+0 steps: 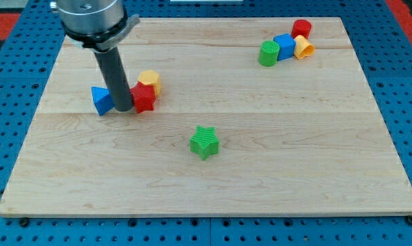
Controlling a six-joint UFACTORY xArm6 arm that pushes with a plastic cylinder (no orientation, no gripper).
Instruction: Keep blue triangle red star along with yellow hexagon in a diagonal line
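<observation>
- Blue triangle block, red star block and yellow hexagon block cluster round my tip, which stands between triangle and star, touching both.
- No jaws: a bare rod holding nothing.
- Judged best: nudge the triangle slowly down-left of the star, lengthening the hexagon-star slant.
- Count: one green star; far right of the star, four blocks.

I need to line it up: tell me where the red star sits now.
The red star sits on the board's left half, touching the yellow hexagon above-right; my tip stands between it and the blue triangle.
</observation>
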